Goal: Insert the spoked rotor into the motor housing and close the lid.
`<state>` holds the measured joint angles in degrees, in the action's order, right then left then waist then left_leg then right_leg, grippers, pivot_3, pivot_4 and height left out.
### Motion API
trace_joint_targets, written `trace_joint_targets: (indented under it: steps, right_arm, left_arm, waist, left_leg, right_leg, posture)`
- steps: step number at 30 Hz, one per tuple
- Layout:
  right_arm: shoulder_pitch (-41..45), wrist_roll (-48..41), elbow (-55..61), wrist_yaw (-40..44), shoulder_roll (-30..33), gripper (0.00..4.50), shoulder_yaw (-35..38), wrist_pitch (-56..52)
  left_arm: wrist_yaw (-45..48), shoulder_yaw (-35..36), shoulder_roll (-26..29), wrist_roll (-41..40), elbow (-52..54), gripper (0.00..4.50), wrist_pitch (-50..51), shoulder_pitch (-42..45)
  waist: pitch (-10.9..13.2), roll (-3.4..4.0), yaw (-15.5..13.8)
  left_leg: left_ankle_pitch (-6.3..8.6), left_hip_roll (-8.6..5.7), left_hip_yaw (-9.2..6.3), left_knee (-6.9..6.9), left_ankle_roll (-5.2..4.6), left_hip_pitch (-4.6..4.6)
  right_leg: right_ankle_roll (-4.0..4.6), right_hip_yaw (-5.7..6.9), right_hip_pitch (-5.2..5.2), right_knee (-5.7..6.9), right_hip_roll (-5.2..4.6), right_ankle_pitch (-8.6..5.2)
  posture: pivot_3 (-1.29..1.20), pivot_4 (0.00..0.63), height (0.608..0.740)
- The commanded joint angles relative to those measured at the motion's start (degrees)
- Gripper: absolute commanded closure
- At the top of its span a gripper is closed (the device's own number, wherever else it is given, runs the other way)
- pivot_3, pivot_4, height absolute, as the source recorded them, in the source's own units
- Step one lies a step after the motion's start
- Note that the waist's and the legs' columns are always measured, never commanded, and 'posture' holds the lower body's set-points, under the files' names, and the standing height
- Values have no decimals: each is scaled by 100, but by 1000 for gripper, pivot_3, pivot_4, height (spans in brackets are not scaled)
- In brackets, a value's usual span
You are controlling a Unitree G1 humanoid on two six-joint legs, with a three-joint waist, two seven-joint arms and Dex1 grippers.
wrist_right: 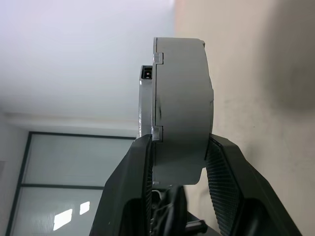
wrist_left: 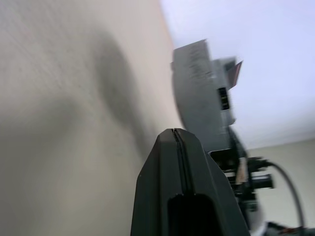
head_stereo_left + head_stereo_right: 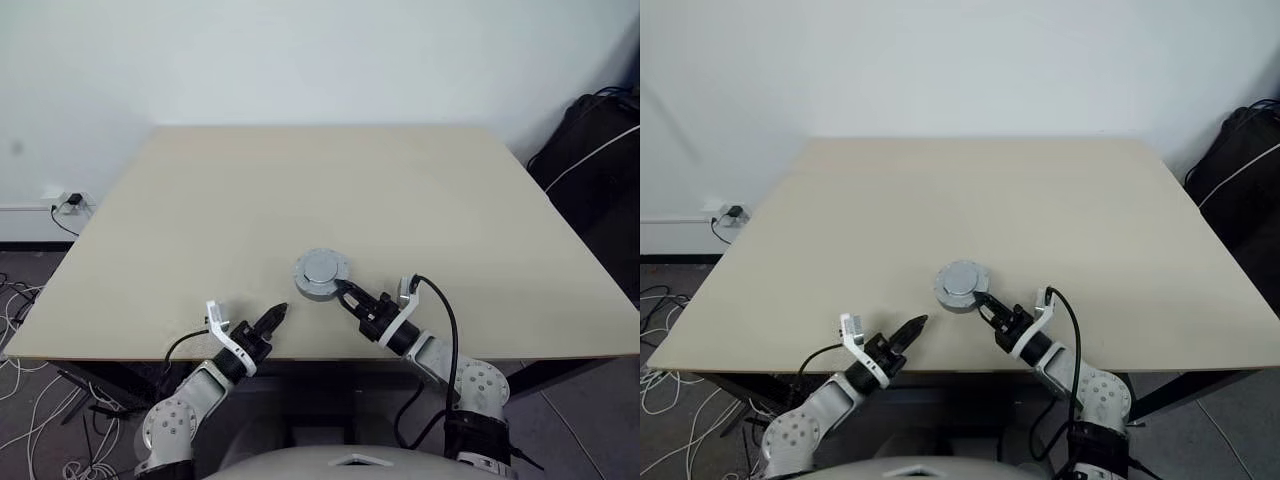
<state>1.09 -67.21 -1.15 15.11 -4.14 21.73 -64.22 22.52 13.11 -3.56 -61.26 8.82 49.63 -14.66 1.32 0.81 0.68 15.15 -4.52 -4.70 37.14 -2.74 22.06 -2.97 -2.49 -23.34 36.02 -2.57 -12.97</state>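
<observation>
The pale beige counter [image 3: 300,190] carries one thing: the round grey motor housing [image 3: 321,274] (lid [image 3: 322,266] on top), sitting toward six o'clock from its middle.

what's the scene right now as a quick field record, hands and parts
surface: beige table
assembly: grey round motor housing with the lid on top
right hand: clamped on the housing's side, top and bottom
left hand: fingers shut, empty, apart from the housing
rotor: cannot tell, presumably inside
</observation>
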Motion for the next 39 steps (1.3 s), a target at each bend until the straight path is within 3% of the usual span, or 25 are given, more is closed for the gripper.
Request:
trace_joint_targets:
  steps: [1, 4, 15, 39]
  right_arm:
    - [209, -350, 281, 100, 55, 3260, -10, 63]
    - [229, -373, 270, 80, 109, 3260, -29, 41]
    - [195, -438, 265, 36, 213, 3260, -194, -69]
    - [-139, -933, 506, 0, 547, 3260, -760, -772]
  left_arm:
    - [-178, -36, -583, -599, 125, 4334, -10, -118]
    - [-290, -110, -542, -851, 79, 3614, -76, -143]
    - [-537, -462, -434, -1281, -100, 15, -137, -134]
    - [-528, -741, -389, -1592, -154, 15, -471, -72]
  waist:
    - [0, 0, -2]
    - [1, 1, -2]
    - [0, 2, -3]
    - [-1, 2, -5]
  left_leg:
    - [0, 0, 1, 0, 0, 0]
    - [0, 0, 0, 1, 1, 0]
    - [-5, 0, 5, 5, -3, -3]
    - [-8, 1, 9, 20, -11, -9]
  right_leg:
    - [0, 0, 0, 0, 0, 0]
    - [3, 0, 0, 0, 1, -2]
    - [7, -3, 3, 1, 6, -2]
    - [26, -5, 18, 2, 6, -10]
  posture:
    - [0, 0, 740]
    - [0, 0, 740]
    - [0, 0, 740]
    - [0, 0, 740]
